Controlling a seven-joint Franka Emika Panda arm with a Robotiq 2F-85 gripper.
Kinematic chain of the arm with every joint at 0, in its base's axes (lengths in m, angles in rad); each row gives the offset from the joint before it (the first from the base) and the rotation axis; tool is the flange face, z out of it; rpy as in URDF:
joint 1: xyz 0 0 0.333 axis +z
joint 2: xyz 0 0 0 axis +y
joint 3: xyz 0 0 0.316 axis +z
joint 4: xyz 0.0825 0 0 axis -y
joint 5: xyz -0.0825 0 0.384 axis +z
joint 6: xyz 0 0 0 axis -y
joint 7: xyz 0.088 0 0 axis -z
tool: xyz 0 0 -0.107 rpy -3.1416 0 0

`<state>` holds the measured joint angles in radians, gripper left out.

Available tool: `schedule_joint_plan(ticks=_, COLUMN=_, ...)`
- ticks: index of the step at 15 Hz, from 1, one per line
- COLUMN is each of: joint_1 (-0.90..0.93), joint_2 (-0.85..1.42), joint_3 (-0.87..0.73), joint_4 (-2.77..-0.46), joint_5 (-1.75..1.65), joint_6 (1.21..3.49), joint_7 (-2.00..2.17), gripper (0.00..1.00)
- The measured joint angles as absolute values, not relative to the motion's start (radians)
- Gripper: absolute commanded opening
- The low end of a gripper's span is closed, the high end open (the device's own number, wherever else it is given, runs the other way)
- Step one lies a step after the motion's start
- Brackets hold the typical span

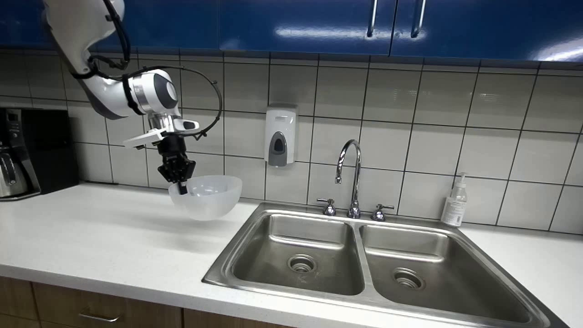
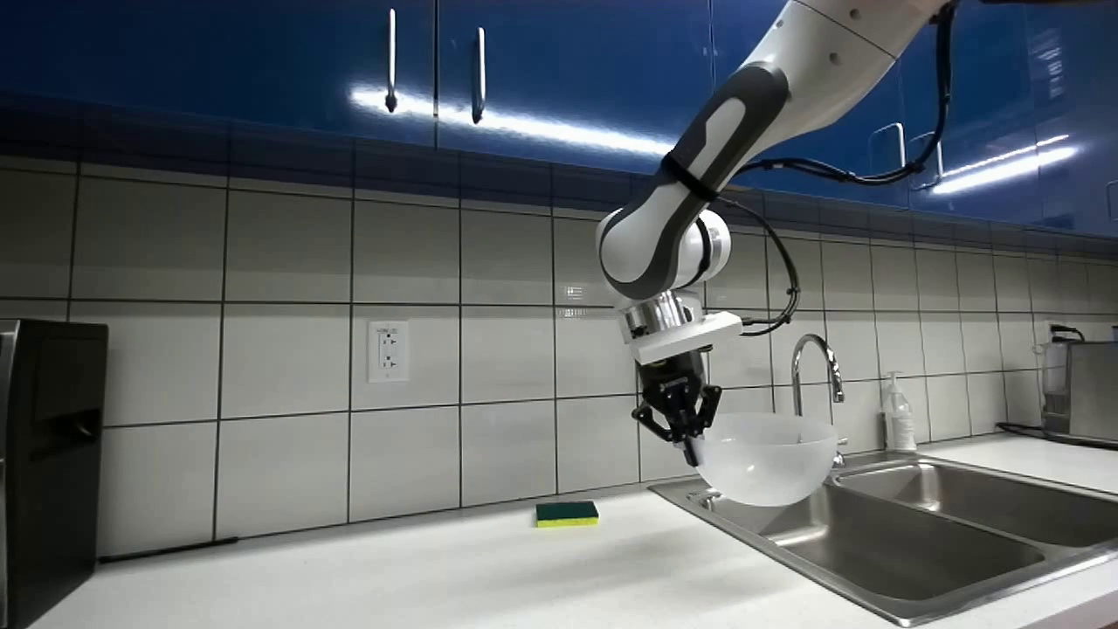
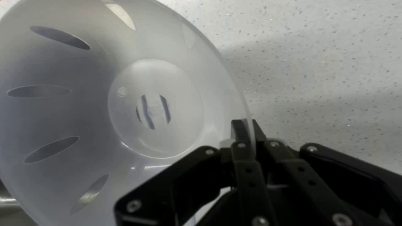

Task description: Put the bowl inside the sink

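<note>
Above a white countertop (image 1: 114, 237), a Robotiq gripper (image 1: 182, 187) pinches the rim of a translucent plastic bowl (image 1: 209, 206) in an exterior view; frame right of the gripper, past the bowl, sits a double-basin stainless steel sink (image 1: 365, 262) with chrome gooseneck faucet (image 1: 357, 180). Below the gripper in an exterior view, a green-and-yellow scrub sponge (image 2: 567, 514) lies to its left, while the bowl hangs at its right, partly in front of the sink. In the wrist view, the gripper's fingers (image 3: 238, 130) straddle the rim, one inside, one outside.

I hold the bowl (image 2: 773, 465) by its rim in my pincer (image 2: 693, 448), sink (image 2: 917, 546) partly behind it, sponge (image 2: 567, 514) on the counter (image 2: 393, 577).
</note>
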<state>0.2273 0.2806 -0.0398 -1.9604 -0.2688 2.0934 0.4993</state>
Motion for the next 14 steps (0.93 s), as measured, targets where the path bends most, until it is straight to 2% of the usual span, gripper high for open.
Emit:
schedule_joint_plan(ticks=8, joint_1=0.053, joint_2=0.296, joint_3=-0.104, joint_4=-1.942, joint_5=-0.269, joint_6=2.104, joint_7=0.326, gripper=0.01)
schedule_joint_plan(ticks=14, joint_1=-0.044, joint_2=0.377, joint_3=-0.13, joint_4=-1.837, joint_5=-0.246, joint_6=2.103, joint_7=0.199, gripper=0.01)
